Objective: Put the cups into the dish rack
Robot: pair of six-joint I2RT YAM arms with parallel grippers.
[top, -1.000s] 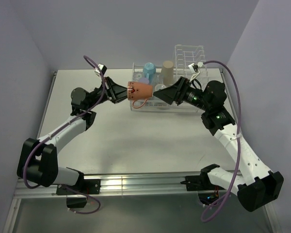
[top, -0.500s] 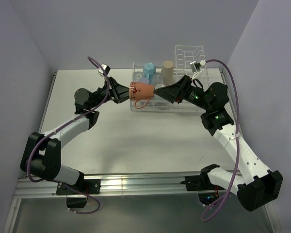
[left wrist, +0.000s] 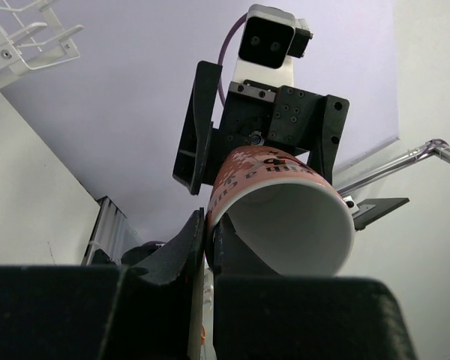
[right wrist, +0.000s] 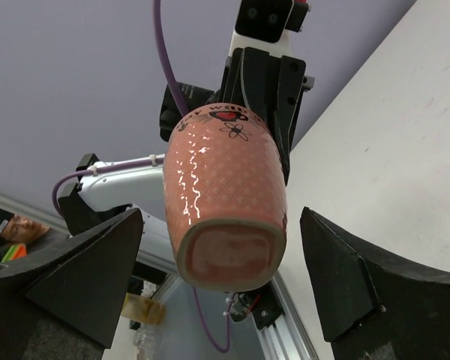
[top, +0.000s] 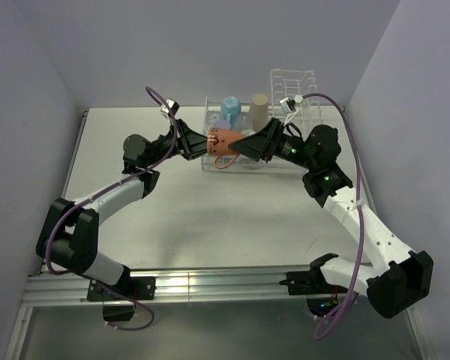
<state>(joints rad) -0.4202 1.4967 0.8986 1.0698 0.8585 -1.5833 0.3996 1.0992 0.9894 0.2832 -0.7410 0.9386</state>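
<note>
My left gripper (top: 207,142) is shut on the rim of the orange mug (top: 223,140) and holds it on its side in the air over the left end of the dish rack (top: 292,82). In the left wrist view the mug's white inside (left wrist: 285,225) faces the camera, with one finger inside the rim and one outside. My right gripper (top: 244,144) is open, and its fingers (right wrist: 82,277) stand either side of the mug's base (right wrist: 229,251) without touching it. A light blue cup (top: 230,107), a tall tan cup (top: 259,111) and a purple cup (top: 221,126) stand in the rack.
The rack sits at the back right of the white table (top: 180,217), close to the back wall. Its taller divider section (top: 304,79) rises behind my right arm. A metal rail (top: 210,281) runs along the table's near edge between the arm bases.
My left arm has carried the mug to the right, toward the rack. My right gripper has come left and now flanks the mug's base.
</note>
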